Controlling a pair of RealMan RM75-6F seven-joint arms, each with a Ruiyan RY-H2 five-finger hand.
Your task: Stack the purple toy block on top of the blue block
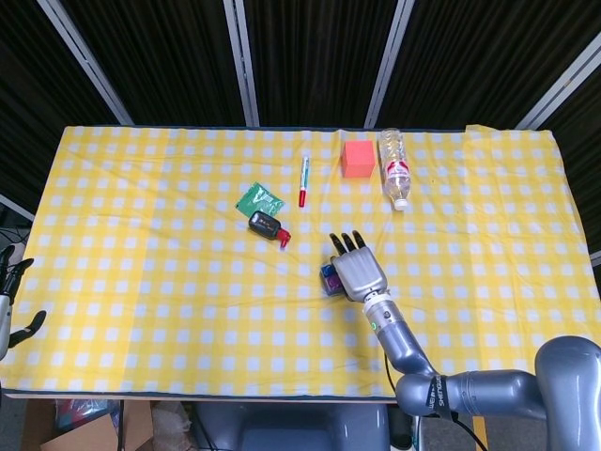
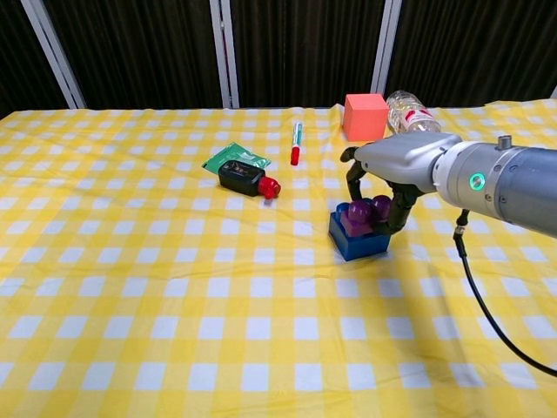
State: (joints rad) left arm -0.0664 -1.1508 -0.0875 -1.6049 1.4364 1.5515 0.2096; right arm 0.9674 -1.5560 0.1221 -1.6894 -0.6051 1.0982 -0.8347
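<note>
A: Head view first; your right hand [image 1: 357, 271] covers most of the stack, so you see only a sliver of the purple block [image 1: 331, 276] and the blue block [image 1: 328, 283] at its left edge, near the middle of the tabletop [image 1: 141, 282]; from here I cannot tell how the fingers sit; the left hand [image 1: 7, 301] hangs off the table's left end, fingers apart, holding nothing.

B: What could go wrong from up there?

A: You are working blind under your own palm; if you lift away at a slant, a finger could catch the purple block and drag it off.

B: And the chest view?

A: There the right hand [image 2: 392, 174] arches over the purple block [image 2: 364, 216], fingers curled down on either side of it and pinching it; the purple block sits on the blue block [image 2: 357, 237], studs up; the blue block's long axis runs left to right, its right end turned slightly away from you; the purple one seems to follow the same line.

B: The risk here?

A: I judge the seating uncertain; if the studs are not pressed home, letting go may leave it tilted; pushing sideways could slide the blue block along the cloth.
</note>
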